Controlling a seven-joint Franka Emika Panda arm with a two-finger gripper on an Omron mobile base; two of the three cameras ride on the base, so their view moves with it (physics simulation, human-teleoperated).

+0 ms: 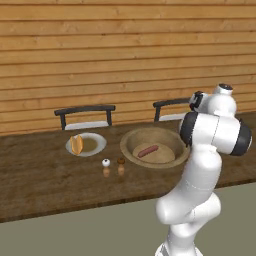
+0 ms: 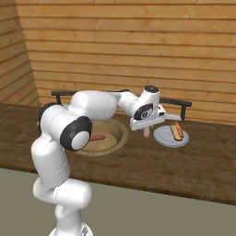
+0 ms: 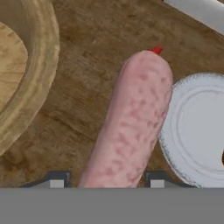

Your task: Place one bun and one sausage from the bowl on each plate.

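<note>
The jaws are clamped on a pink sausage (image 3: pixel 131 122), held above the tabletop (image 2: pixel 193 170) between the bowl (image 2: pixel 117 140) and the right plate (image 2: pixel 163 138). That bowl keeps one sausage (image 1: pixel 148 150). The right plate carries a bun (image 2: pixel 177 132); the left plate (image 1: pixel 95 145) carries another bun (image 1: pixel 76 144).

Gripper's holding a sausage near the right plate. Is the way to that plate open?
Probably yes. The gripper holds the sausage between the bowl and the plate, whose near rim lies bare beside the sausage tip. A bun already sits on the plate.
</note>
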